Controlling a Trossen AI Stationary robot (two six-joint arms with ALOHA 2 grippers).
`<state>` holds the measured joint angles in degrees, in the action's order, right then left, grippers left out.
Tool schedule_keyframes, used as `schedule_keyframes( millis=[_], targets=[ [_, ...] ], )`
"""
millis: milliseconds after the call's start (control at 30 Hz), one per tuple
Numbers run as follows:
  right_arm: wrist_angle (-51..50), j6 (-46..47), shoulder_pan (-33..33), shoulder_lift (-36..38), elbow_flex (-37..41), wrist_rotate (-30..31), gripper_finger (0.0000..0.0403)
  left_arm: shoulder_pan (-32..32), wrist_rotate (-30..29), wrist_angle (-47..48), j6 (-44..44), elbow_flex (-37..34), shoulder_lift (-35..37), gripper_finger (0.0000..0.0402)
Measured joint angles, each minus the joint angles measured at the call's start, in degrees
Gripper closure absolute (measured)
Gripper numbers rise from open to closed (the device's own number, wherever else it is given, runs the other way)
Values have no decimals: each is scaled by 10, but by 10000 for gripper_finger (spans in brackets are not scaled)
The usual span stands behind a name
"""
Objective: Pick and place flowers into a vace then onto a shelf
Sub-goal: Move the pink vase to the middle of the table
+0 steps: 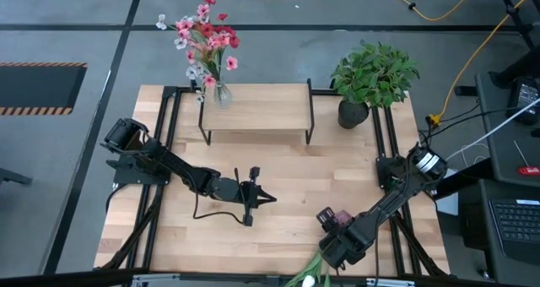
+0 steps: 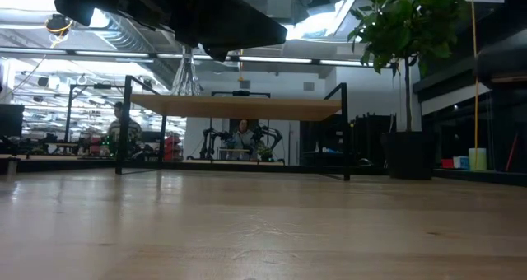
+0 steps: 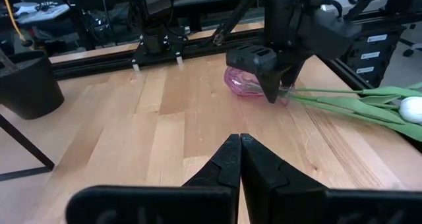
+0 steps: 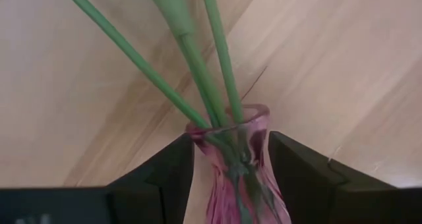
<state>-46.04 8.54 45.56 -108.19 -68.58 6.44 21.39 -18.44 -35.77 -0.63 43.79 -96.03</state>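
Right wrist view shows you the right end effector (image 4: 231,161) part open around the pink glass vase (image 4: 236,165) with green stems (image 4: 198,79); left end effector (image 3: 239,159) is clenched, empty, above the worktop (image 1: 287,173).

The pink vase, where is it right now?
In the high view the pink vase lies on its side near the table's front edge, right of centre, between the right gripper's jaws, green stems sticking out.

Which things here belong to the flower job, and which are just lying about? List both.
Job:
- pink vase, lying on its side, right pincer part open around it
- green stems in it
- shelf
- bouquet in clear vase on the shelf

Lying about:
- potted plant
- yellow cable
- left pincer, shut, mid-table
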Motion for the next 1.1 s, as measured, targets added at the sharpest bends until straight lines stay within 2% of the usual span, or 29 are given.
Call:
schedule_keyframes(
  millis=[333,600,933,1100],
  targets=[
    [1,32,0,-2,0,0,214,0,0,0,0,0,0,399],
    [16,34,-4,-2,0,1,299,0,0,0,0,0,0,399],
    [8,34,-23,-1,0,-5,299,0,0,0,0,0,0,398],
    [-32,32,-29,-1,-1,-4,299,0,0,0,-1,0,0,399]
  ],
)
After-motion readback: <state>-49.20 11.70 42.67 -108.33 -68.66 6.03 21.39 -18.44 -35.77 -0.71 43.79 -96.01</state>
